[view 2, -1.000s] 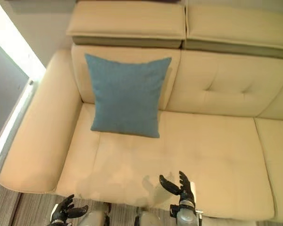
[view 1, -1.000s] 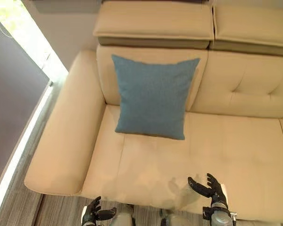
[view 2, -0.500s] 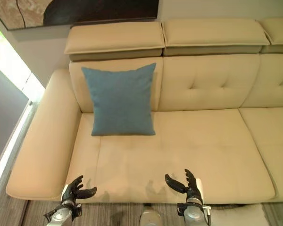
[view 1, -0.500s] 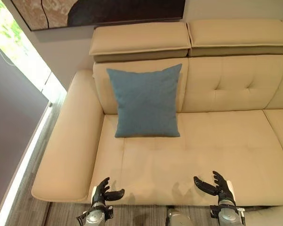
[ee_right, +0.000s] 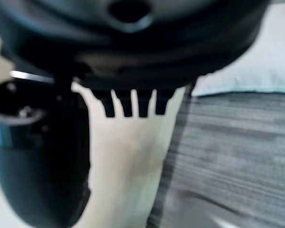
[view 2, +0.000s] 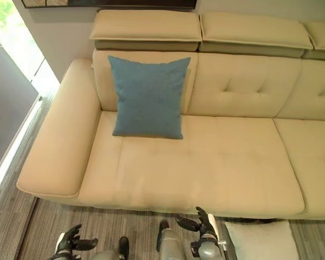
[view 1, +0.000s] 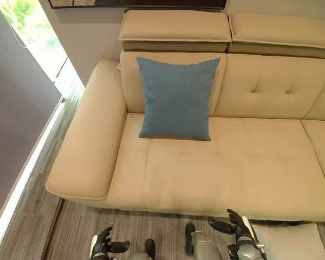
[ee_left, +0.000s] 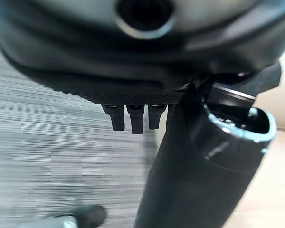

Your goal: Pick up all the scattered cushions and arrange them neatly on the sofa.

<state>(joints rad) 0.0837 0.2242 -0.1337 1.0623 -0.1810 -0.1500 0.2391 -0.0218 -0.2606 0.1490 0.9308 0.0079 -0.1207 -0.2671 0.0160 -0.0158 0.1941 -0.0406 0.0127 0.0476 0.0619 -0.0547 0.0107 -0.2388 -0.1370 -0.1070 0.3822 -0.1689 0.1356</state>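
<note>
A blue cushion (view 1: 176, 97) stands upright against the backrest at the left end of the beige sofa (view 1: 244, 168). On the floor at the sofa's front, lower right, lies a pale cushion (view 1: 286, 242), also seen as the pale cushion (ee_right: 249, 57) in the right wrist view. My left hand (view 1: 103, 246) hangs low over the floor, fingers spread and holding nothing. My right hand (view 1: 234, 226) is open just left of the pale cushion, apart from it.
Grey wood-grain floor (view 1: 81, 233) runs along the sofa's front. The sofa's wide left armrest (view 1: 89, 146) stands beside a bright window strip (view 1: 21, 184) on the left. The sofa seat to the right of the blue cushion is bare.
The camera has pulled back: the sofa sits higher in view and floor shows in front. Both hands are now over the floor instead of the seat edge. The pale cushion has come into sight.
</note>
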